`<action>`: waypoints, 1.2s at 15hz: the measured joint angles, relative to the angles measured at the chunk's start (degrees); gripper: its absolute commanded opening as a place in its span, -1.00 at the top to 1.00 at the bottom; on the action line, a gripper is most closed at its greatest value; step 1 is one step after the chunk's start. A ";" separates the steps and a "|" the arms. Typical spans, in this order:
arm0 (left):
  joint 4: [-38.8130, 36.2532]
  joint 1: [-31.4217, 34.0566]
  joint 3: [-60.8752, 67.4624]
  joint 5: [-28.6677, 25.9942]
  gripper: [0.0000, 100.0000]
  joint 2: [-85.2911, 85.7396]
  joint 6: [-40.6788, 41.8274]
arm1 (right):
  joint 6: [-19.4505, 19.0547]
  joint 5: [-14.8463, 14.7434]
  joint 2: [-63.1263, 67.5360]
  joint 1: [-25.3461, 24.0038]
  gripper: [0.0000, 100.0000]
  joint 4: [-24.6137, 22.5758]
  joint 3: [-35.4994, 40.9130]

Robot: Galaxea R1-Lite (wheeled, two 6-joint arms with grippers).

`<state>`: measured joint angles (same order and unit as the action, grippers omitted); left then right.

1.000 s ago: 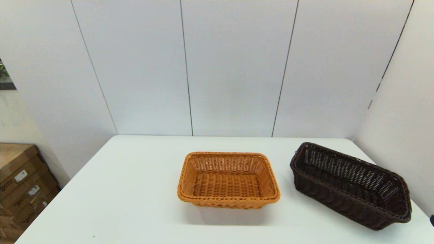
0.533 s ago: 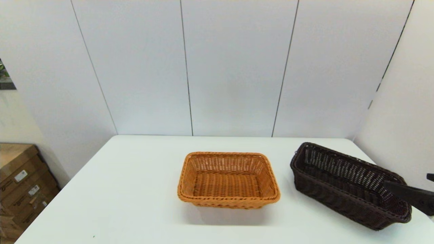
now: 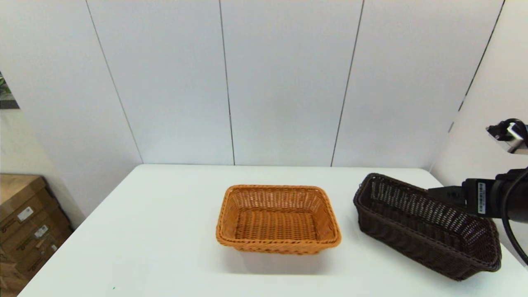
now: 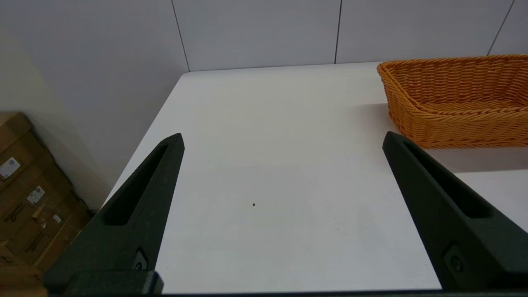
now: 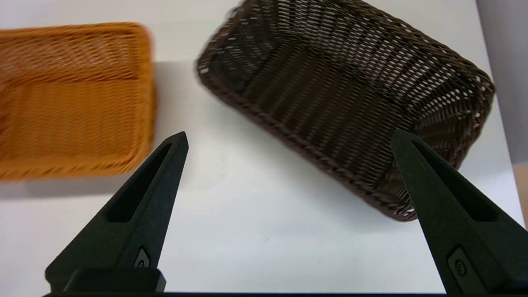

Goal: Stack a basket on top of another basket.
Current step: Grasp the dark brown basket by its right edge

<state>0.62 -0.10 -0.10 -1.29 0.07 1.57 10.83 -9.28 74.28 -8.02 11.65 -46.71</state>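
The dark brown basket (image 3: 425, 225) lies at an angle on the table's right side, empty. Its weave fills the upper right part of the right wrist view (image 5: 330, 82). The orange-tan basket (image 3: 277, 218) stands empty in the middle of the table, a gap apart from the dark one, and also appears in both wrist views (image 5: 70, 99) (image 4: 458, 103). My right gripper (image 5: 288, 135) is open wide and holds nothing. It reaches in from the right (image 3: 443, 194), above the dark basket's far right part without touching it. My left gripper (image 4: 282, 137) is open over bare table left of the orange-tan basket, outside the head view.
The white table (image 3: 165, 231) is walled by grey panels behind and on the right (image 3: 486, 82), close to the dark basket. Cardboard boxes (image 3: 24, 222) sit on the floor past the table's left edge.
My right arm has come in from the right edge and risen, from low beside the dark basket's near end to above its far right rim. Both baskets stay put.
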 measured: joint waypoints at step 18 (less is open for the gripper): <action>0.00 0.00 0.00 -0.02 -1.00 0.00 0.00 | 3.56 -0.65 16.52 17.60 -1.00 0.91 -1.44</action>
<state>0.62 -0.10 -0.10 -1.32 0.07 1.57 14.38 -9.92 90.80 9.58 12.57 -48.15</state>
